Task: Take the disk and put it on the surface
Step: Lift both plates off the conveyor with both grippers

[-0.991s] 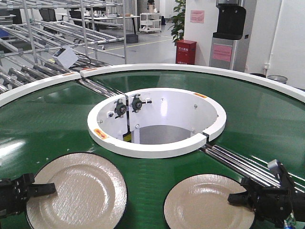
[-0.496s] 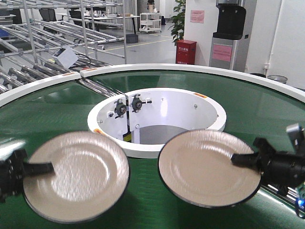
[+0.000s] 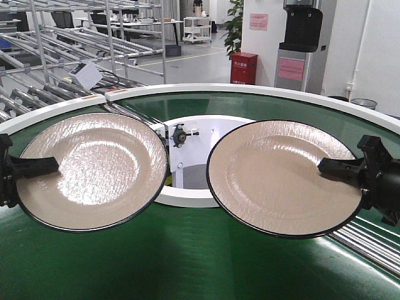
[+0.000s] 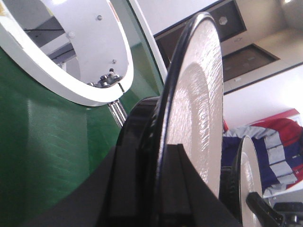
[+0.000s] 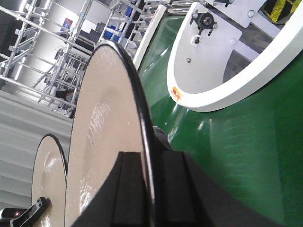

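Observation:
Two beige disks with black rims hang in the air over the green conveyor belt [image 3: 187, 256], faces tilted toward the front camera. My left gripper [image 3: 47, 165] is shut on the left rim of the left disk [image 3: 94, 165]. My right gripper [image 3: 328, 167] is shut on the right rim of the right disk [image 3: 281, 178]. The left wrist view shows the left disk [image 4: 199, 109] edge-on between the fingers of the left gripper [image 4: 163, 146]. Likewise the right disk [image 5: 104, 132] stands edge-on in the right gripper [image 5: 151, 156]. The dark glossy surface is out of view.
The belt's white inner ring [image 3: 187, 199] surrounds a central well just behind the disks. Metal rollers [image 3: 369, 240] cross the belt at the lower right. Steel racks [image 3: 62, 37] stand beyond the belt's outer white rim at the back left.
Both disks have been lifted off the belt and tipped up toward the camera. Both arms rose with them, each gripper still holding its rim.

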You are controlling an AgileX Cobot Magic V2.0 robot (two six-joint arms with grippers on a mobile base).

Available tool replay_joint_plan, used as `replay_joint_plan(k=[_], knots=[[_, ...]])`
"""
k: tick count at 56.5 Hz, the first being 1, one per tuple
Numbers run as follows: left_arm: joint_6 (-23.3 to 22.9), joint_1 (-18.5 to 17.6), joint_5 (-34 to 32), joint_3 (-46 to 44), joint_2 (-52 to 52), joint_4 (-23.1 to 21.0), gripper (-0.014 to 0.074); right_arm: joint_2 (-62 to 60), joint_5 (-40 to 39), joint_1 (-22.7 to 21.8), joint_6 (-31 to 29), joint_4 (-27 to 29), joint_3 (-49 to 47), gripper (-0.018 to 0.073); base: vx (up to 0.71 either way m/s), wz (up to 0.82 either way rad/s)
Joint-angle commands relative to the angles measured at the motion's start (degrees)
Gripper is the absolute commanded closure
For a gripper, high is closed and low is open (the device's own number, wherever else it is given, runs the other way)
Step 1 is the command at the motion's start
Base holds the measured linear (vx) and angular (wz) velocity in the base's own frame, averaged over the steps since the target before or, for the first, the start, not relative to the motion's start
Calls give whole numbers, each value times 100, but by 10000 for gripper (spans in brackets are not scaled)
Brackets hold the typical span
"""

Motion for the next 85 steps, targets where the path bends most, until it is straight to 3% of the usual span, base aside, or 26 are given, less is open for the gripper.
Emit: replay_joint_plan(k=[1,64,85], knots=[[-136,-32,283,-215,-292,-971,604,-272,228,5,71,679,-203,568,0,0],[-136,-32,283,-215,-292,-944,604,-247,228,5,66,672,-203,568,-1,0],[-136,-32,294,-215,-292,-946,604,-166,166,5,66,678,-203,568,-14,-35]])
